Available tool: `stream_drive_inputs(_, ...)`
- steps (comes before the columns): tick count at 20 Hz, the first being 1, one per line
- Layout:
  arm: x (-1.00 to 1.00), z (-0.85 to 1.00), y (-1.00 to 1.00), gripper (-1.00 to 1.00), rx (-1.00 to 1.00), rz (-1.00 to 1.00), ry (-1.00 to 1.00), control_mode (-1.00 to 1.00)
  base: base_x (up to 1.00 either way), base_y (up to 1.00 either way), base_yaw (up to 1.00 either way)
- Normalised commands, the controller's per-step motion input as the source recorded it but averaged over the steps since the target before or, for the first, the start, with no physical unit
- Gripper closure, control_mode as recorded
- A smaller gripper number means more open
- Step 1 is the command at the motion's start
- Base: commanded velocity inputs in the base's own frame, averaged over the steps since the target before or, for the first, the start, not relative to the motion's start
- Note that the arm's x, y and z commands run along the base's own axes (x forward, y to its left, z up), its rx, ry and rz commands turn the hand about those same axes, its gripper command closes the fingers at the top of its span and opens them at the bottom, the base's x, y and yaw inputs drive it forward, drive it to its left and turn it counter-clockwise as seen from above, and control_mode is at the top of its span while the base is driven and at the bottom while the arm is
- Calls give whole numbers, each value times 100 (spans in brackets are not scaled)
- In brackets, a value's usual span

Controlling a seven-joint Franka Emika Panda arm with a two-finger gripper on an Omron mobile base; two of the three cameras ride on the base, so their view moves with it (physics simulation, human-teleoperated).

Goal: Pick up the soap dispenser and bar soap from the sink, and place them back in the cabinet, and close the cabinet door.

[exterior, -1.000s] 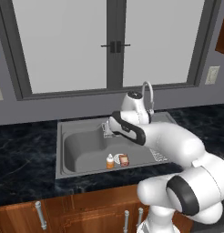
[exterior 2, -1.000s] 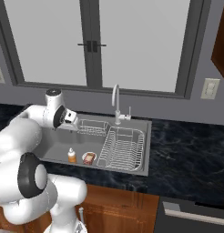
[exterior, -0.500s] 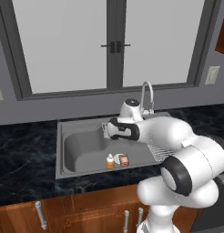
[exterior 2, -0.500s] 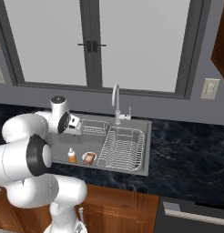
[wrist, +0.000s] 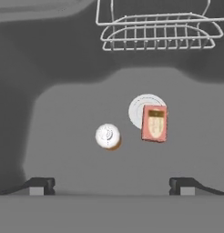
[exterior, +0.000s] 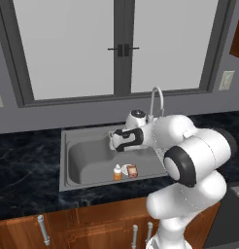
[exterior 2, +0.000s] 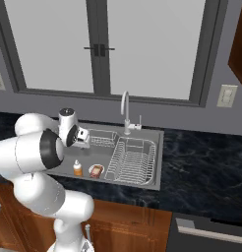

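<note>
The soap dispenser [exterior: 117, 172] [exterior 2: 77, 169], a small orange bottle with a white pump, stands on the floor of the grey sink [exterior: 87, 155] near its front wall. Right beside it the reddish bar soap [exterior: 132, 171] [exterior 2: 96, 171] lies partly on a white dish [wrist: 140, 106]. My gripper [exterior: 114, 141] [exterior 2: 86, 138] hangs above the basin and points down. In the hand view it [wrist: 111, 184] is open, with the dispenser's pump top [wrist: 108, 136] between and ahead of the fingertips [wrist: 41, 184] and the bar soap [wrist: 154, 123] to the right. Reddish-brown cabinet wood [exterior 2: 238, 44] shows at the upper right edge; I cannot make out the door.
A wire dish rack [exterior 2: 133, 160] fills the sink's right half and a small wire basket [exterior 2: 103, 139] [wrist: 159, 29] sits at the back. The curved faucet [exterior: 155, 99] rises behind the sink. Dark counter [exterior 2: 201, 162] surrounds it, with wooden base cabinets [exterior: 92, 228] below and a window behind.
The arm's elbow and upper links have swung up and inward, while the hand has stayed over the basin and dropped slightly. The jaws remain open; the soaps have not moved.
</note>
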Motion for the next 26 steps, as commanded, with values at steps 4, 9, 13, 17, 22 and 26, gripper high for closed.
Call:
stream_drive_inputs(4, 20, -27, 8, -100, 0, 0, 0, -100, 0, 0, 0)
stream_drive_inputs(9, 8, -25, 3, -100, 0, 0, 0, -100, 0, 0, 0)
stream_drive_inputs(13, 4, -27, 1, -100, 0, 0, 0, -100, 0, 0, 0)
stream_drive_inputs(17, 2, -26, 2, -100, 0, 0, 0, -100, 0, 0, 0)
stream_drive_inputs(22, 3, -26, 4, -100, 0, 0, 0, -100, 0, 0, 0)
stream_drive_inputs(26, 6, -20, 8, -100, 0, 0, 0, -100, 0, 0, 0)
